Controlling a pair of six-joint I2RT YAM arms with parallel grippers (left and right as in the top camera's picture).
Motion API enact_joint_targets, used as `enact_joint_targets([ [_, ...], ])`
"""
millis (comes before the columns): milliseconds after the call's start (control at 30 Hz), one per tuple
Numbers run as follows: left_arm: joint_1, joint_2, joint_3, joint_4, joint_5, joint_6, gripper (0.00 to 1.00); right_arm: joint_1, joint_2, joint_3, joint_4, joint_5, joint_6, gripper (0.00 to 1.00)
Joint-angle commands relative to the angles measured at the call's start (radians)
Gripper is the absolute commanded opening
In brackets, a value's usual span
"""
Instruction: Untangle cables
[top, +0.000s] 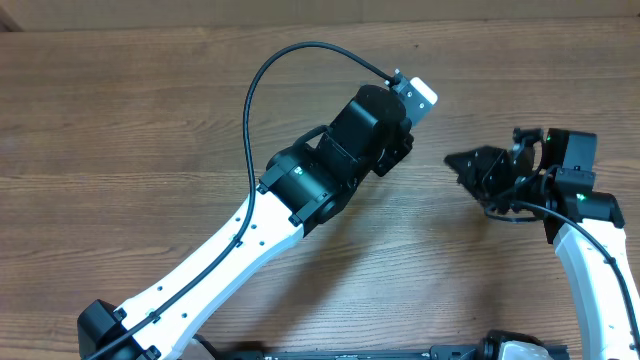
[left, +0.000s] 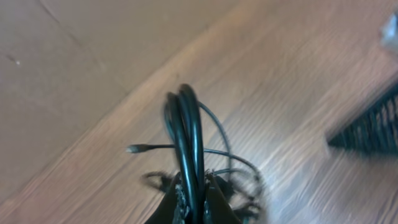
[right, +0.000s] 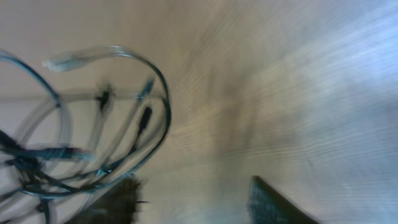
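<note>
The cables are thin black cords. In the left wrist view a doubled strand runs up from between the jaws of my left gripper, which is shut on it. Thinner loops and a small plug end hang in the air behind. Seen from overhead, the left wrist covers the left gripper and the cables. My right gripper is to the right of it, pointing left. In the blurred right wrist view the cables loop at the left, beside the left finger. The right gripper is open with nothing between its fingers.
The wooden table runs under both arms. A thick black wire arches off the left arm. The right gripper's ribbed finger shows at the right edge of the left wrist view.
</note>
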Motion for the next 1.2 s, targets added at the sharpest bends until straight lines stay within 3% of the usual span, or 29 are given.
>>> enact_joint_targets([
  [0,-0.002,-0.039,0.035,-0.056,0.047,0.121,0.04,-0.003,-0.001,0.009,0.094,0.013,-0.002,0.70],
  [200,-0.002,-0.045,0.035,-0.107,0.130,0.147,0.04,-0.003,-0.001,0.009,0.161,0.013,-0.002,0.82],
  [300,-0.002,-0.045,0.035,-0.103,0.303,0.190,0.04,-0.003,-0.001,0.009,0.160,0.012,-0.008,0.93],
  [433,-0.002,-0.045,0.035,-0.083,0.463,0.221,0.04,0.000,-0.001,0.009,0.160,-0.063,-0.122,0.95],
  [633,0.000,-0.045,0.035,-0.032,0.562,0.220,0.04,0.000,-0.001,0.009,0.137,-0.116,-0.239,0.98],
  [767,0.000,-0.050,0.037,-0.003,0.613,0.215,0.04,0.000,0.000,0.009,0.092,0.033,-0.231,0.98],
  [967,0.032,-0.083,0.040,0.003,0.599,0.186,0.04,-0.001,0.001,0.009,-0.097,0.415,-0.067,1.00],
  [1167,0.154,-0.140,0.040,0.006,0.544,0.018,0.04,-0.001,0.001,0.009,-0.196,0.431,-0.060,1.00],
])
